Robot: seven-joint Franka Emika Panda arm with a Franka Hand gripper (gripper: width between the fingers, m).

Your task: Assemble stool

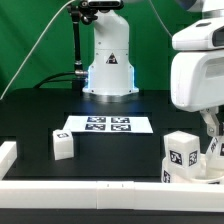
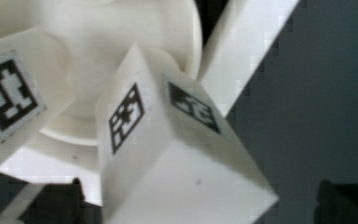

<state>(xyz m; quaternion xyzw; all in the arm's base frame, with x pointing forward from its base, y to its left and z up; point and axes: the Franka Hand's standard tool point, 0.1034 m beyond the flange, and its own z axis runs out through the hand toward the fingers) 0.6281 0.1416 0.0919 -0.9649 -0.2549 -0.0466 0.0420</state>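
The stool's round white seat [image 1: 197, 172] lies at the exterior view's right near the front rail. A chunky tagged leg [image 1: 183, 150] stands on it. My gripper [image 1: 212, 135] hangs just beside that leg, its fingers still well above the seat. In the wrist view the leg [image 2: 167, 130] fills the middle, with two tags showing, in front of the seat [image 2: 78, 50]. My gripper [image 2: 194, 205] is open, with a dark fingertip on either side of the leg and a gap on one side. Another tagged leg [image 1: 62, 145] lies loose at the left.
The marker board [image 1: 108, 125] lies flat in the middle of the black table, in front of the robot base [image 1: 108, 60]. A long white rail [image 1: 90, 190] runs along the front edge and a short one [image 1: 8, 155] stands at the left. A further tagged face [image 2: 7, 95] shows beside the seat.
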